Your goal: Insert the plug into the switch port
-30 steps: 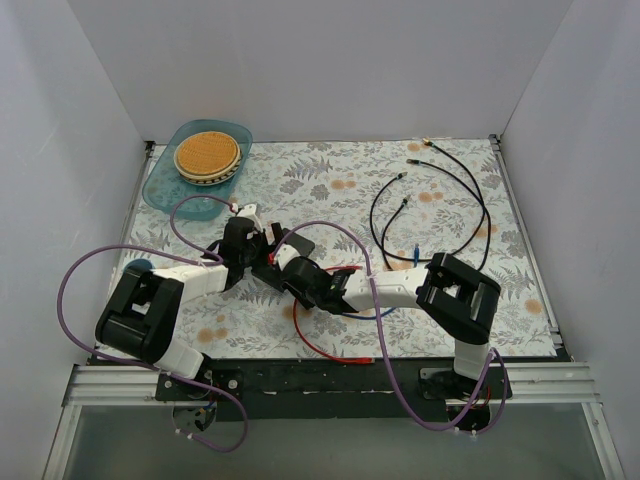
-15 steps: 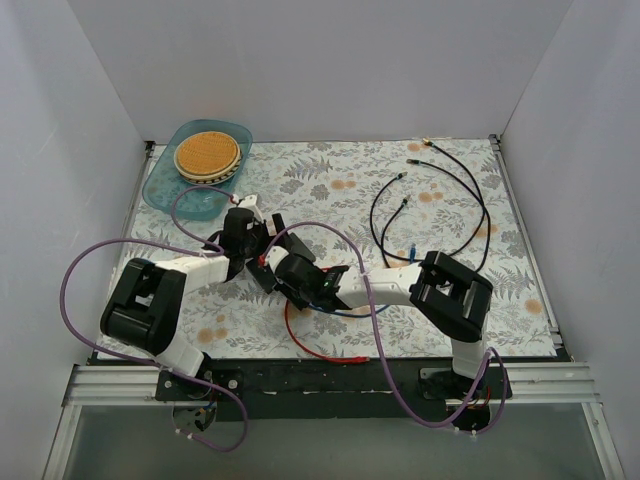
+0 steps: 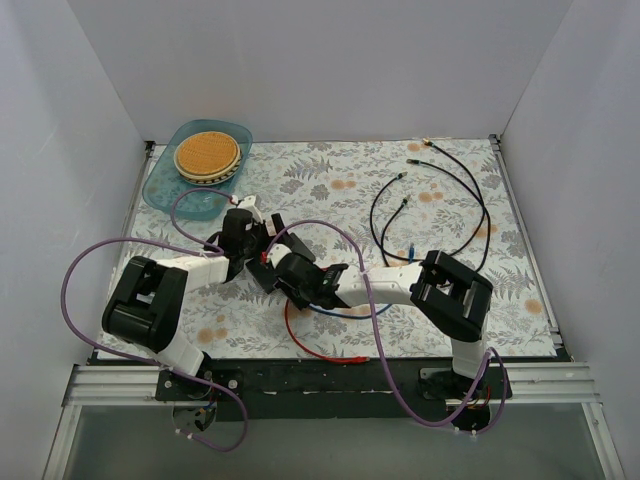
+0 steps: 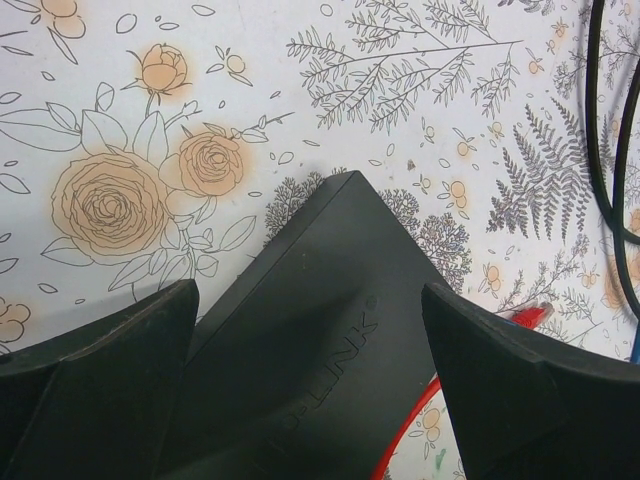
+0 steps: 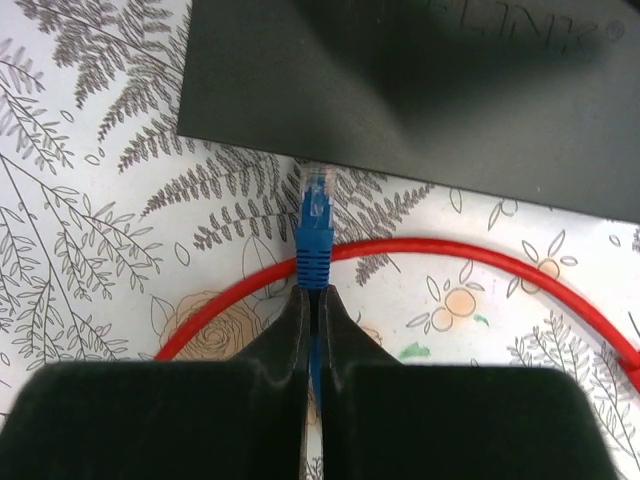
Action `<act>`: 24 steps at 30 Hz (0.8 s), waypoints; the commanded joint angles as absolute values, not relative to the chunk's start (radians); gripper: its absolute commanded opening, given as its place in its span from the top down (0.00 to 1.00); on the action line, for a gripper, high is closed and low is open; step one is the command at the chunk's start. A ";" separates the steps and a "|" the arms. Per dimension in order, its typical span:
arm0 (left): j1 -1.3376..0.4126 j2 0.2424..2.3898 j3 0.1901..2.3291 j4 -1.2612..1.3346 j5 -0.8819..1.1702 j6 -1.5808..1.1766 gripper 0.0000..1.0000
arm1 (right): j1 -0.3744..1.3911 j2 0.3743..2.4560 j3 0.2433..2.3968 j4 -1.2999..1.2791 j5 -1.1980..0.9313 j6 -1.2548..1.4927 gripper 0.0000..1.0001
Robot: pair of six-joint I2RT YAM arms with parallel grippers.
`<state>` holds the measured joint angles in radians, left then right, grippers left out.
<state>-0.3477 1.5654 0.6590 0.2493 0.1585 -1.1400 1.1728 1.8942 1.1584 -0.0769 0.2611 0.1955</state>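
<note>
A: Since a second ago, the right wrist has been carried slightly leftward, and the right gripper (image 5: 317,300) is brought nearer the switch (image 5: 400,80).

B: Why so held?

A: The blue plug (image 5: 316,215) is pinched by pressed-together jaws, tip aimed at the switch edge. The left gripper (image 4: 308,300), spread, straddles the switch on the floral cloth (image 4: 100,100), presumably bracing it.
</note>
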 commanded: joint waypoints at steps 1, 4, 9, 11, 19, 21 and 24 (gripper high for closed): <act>-0.341 1.537 0.637 0.238 0.172 -1.149 0.06 | 1.169 1.920 1.221 -0.196 0.295 0.235 0.99; -0.337 1.529 0.635 0.235 0.182 -1.152 0.06 | 1.170 1.945 1.261 -0.244 0.304 0.252 0.99; -0.337 1.534 0.632 0.241 0.198 -1.155 0.06 | 1.170 1.922 1.256 -0.209 0.287 0.271 0.99; -0.337 1.540 0.624 0.242 0.201 -1.158 0.06 | 1.170 1.911 1.247 -0.190 0.279 0.275 0.99; -0.339 1.546 0.606 0.256 0.216 -1.163 0.07 | 1.170 1.873 1.246 -0.160 0.290 0.279 0.99; -0.337 1.548 0.603 0.259 0.222 -1.166 0.07 | 1.170 1.876 1.255 -0.158 0.291 0.281 0.99; -0.337 1.552 0.601 0.264 0.233 -1.172 0.07 | 1.170 1.876 1.261 -0.160 0.293 0.285 0.99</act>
